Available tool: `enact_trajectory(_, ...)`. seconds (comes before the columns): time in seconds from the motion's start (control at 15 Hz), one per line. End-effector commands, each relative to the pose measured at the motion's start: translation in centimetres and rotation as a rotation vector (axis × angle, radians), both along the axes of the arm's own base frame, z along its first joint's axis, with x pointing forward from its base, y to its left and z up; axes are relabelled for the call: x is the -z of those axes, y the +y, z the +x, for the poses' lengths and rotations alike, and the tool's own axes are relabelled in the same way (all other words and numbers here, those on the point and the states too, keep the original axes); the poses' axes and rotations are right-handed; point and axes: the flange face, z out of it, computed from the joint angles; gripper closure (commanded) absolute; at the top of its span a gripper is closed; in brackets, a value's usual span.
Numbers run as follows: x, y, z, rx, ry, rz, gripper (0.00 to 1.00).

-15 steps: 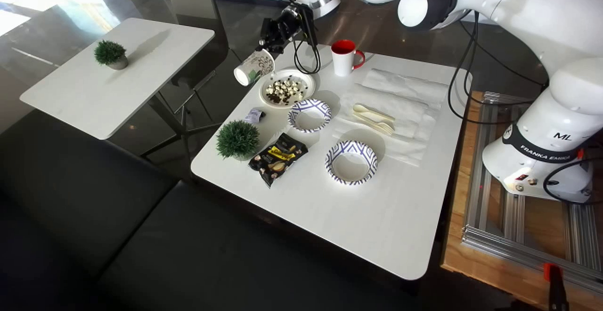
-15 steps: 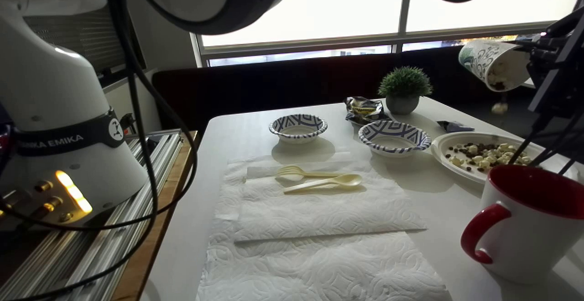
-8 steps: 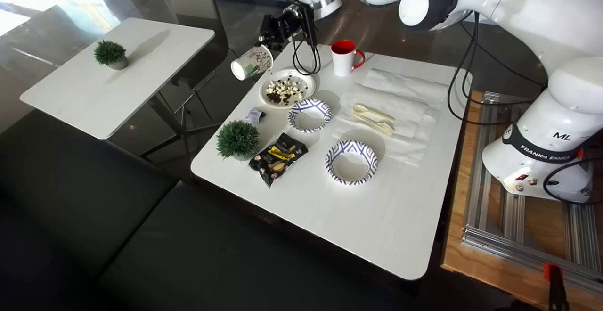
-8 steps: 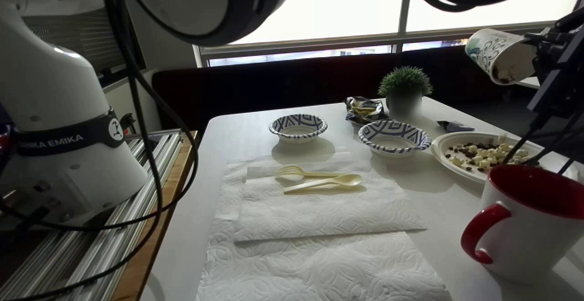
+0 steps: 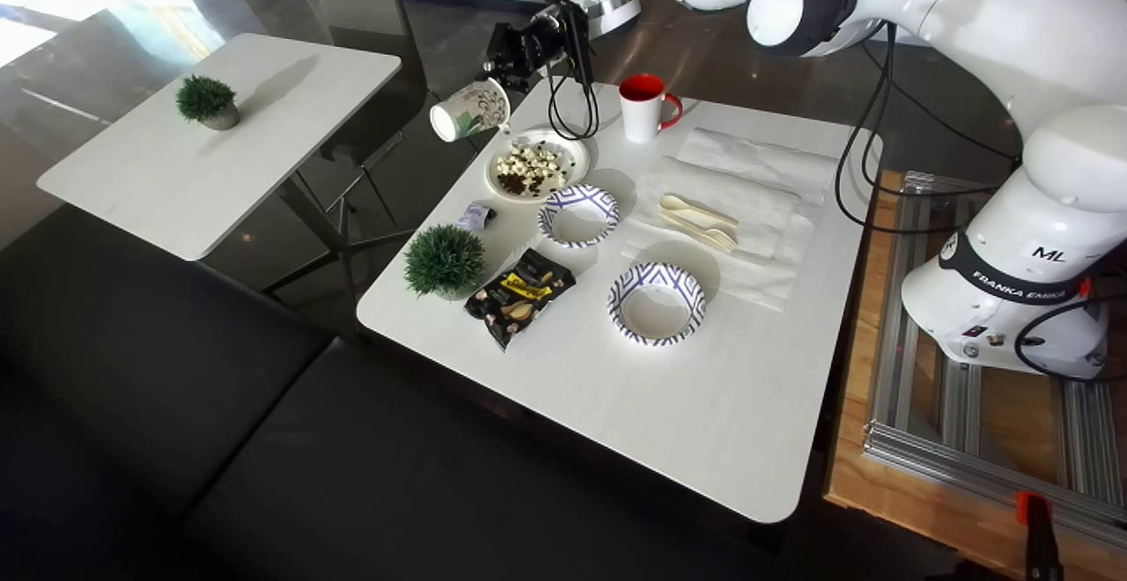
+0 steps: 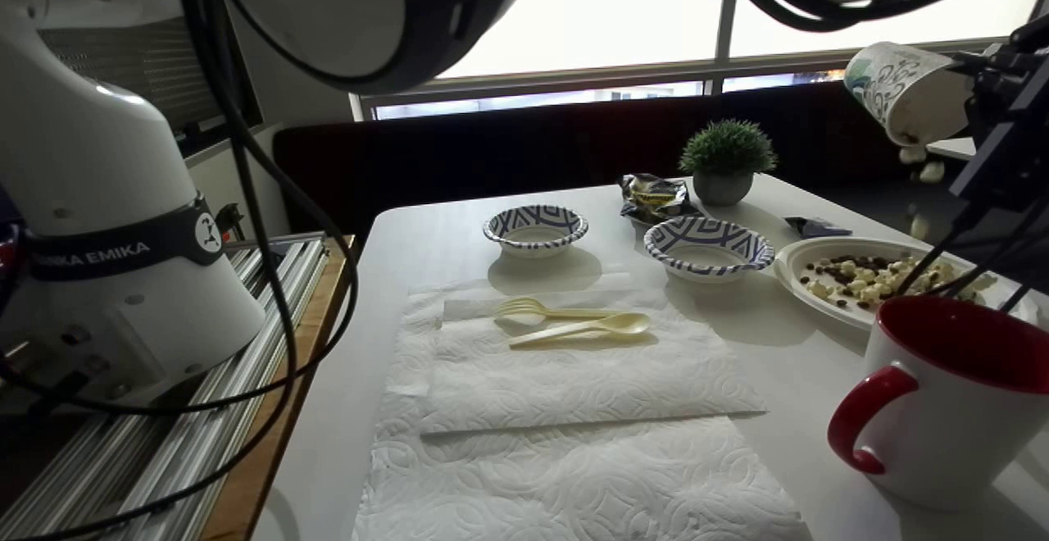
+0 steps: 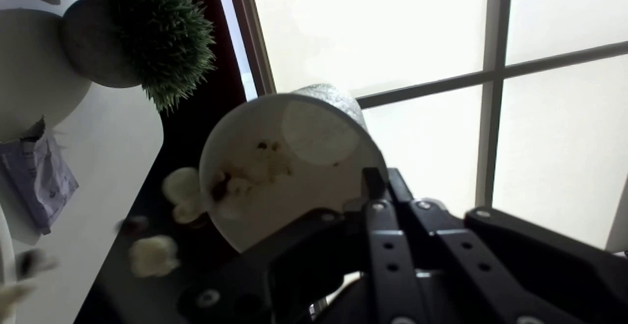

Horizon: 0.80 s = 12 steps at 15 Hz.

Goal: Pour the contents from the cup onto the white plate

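The gripper [image 7: 386, 179] pinches tight on the rim of a raised, tilted, swirl-patterned white paper cup [image 5: 473, 112]; pale popcorn [image 7: 154, 256] falling, more inside! Tip farther now, slowly, mouth above the round white plate [image 5: 577, 167], near the edge of the counter [image 5: 757, 387] opposite the robot base [image 5: 1012, 308].

In an exterior view the camera looks down from high on the white rectangular table [image 5: 546, 361]; in an exterior view it stands low, near the red-handled white mug [image 6: 955, 426], facing the bright window [image 6: 565, 25]; the wrist view looks closely into the white patterned paper cup [image 7: 314, 181]; all three share this cup and the grey-potted green plant [image 6: 728, 152].
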Motion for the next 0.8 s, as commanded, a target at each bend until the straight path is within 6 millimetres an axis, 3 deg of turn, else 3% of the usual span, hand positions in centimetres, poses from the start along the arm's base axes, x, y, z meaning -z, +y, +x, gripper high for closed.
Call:
enact_trajectory(0.0,-0.06,-0.7,0.14,0.02,0.012,0.046,0.99)
enact_trajectory(0.73,-0.74,-1.59,-0.32,0.016,-0.009,0.091,0.99)
